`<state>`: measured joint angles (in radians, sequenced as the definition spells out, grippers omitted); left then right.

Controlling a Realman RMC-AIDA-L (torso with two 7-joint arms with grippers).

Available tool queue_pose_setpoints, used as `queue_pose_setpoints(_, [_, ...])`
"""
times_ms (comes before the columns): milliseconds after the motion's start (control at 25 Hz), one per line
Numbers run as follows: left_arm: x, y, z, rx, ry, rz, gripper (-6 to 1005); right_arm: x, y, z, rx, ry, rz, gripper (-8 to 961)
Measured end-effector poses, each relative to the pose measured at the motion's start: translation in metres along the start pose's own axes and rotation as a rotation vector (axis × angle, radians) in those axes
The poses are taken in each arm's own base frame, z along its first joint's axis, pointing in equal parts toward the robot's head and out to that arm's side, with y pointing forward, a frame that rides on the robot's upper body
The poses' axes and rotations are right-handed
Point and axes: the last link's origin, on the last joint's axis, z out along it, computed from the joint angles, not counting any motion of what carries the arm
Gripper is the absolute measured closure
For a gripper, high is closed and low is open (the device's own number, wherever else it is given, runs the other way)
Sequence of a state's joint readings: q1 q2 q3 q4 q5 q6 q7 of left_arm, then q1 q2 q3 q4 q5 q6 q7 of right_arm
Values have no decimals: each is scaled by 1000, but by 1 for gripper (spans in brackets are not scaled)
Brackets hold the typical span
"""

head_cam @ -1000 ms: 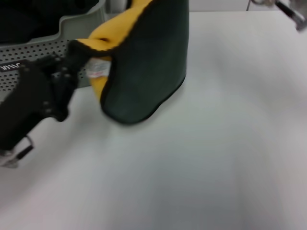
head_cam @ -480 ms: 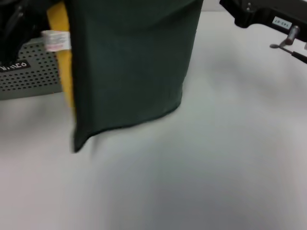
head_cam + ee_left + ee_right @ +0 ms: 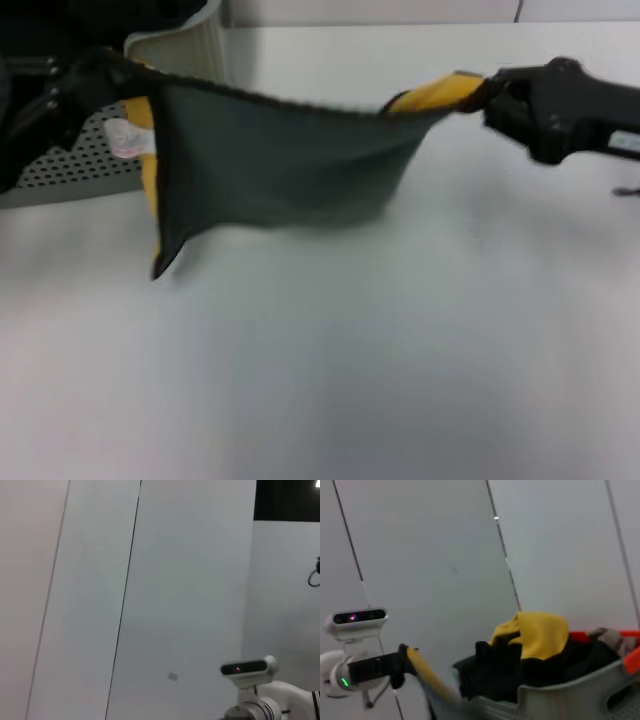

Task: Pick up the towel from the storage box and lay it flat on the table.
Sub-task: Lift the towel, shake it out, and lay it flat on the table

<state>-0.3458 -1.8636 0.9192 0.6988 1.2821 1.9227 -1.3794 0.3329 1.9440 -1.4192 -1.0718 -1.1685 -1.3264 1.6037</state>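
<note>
The dark green towel (image 3: 280, 160) hangs stretched by its top edge between my two grippers, above the white table (image 3: 400, 350). My left gripper (image 3: 95, 78) is shut on its left top corner, in front of the storage box (image 3: 185, 45). My right gripper (image 3: 490, 98) is shut on the right top corner, where the yellow reverse shows. The white tag (image 3: 125, 140) hangs at the left edge. The lower left corner droops close to the table. The right wrist view shows the left gripper (image 3: 402, 662) on the towel's yellow edge (image 3: 427, 680).
The storage box (image 3: 570, 692) holds a heap of other cloths, yellow (image 3: 535, 635) and black among them. Its perforated wall (image 3: 70, 165) stands at the table's left rear. The left wrist view shows only wall panels and my right wrist camera (image 3: 247, 667).
The towel hung close before the camera in a tall fold. Now it is lower and pulled wide, and the right gripper has come into view on its right corner.
</note>
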Motion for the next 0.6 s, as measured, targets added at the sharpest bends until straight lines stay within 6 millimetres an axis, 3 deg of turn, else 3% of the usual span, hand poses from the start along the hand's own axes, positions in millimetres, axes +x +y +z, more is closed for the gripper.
queue_pose_setpoints(240, [19,-7,-10,34,-8,-19,974,-39,-21,-19,22,51,-5,941])
queue_pose_setpoints(600, [26,-18,4,-5,-76,-40,973,-91,-28,-8,-133,276,48,941])
